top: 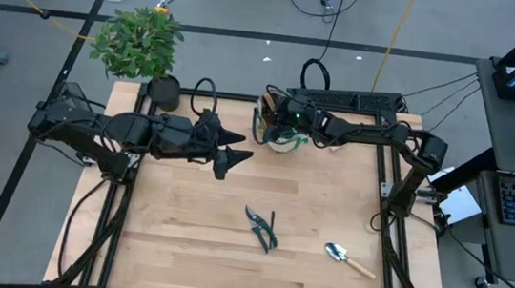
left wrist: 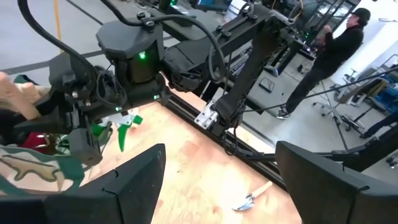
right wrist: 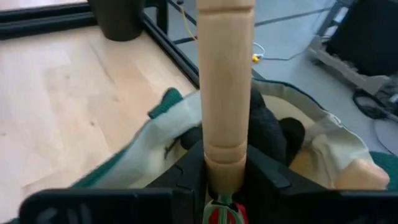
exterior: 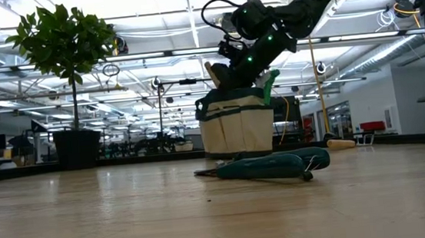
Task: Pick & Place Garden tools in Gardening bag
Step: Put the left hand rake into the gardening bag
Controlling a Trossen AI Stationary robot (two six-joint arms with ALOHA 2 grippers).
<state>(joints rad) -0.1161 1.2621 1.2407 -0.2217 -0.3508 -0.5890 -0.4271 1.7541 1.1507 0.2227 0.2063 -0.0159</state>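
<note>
Right tool [right wrist: 225, 180] grips a wooden-handled tool [right wrist: 225, 81] over the gardening bag [right wrist: 149, 149] — left tool [top: 234, 157] open, empty.

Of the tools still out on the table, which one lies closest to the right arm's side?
The trowel, with its wooden handle and metal scoop. The pruning shears, the only other loose tool, lie nearer the table's middle.

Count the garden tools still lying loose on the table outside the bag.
2: the pruning shears near the table's middle, and the trowel nearer the right arm's side. Tools already in the gardening bag are mostly hidden.
</note>
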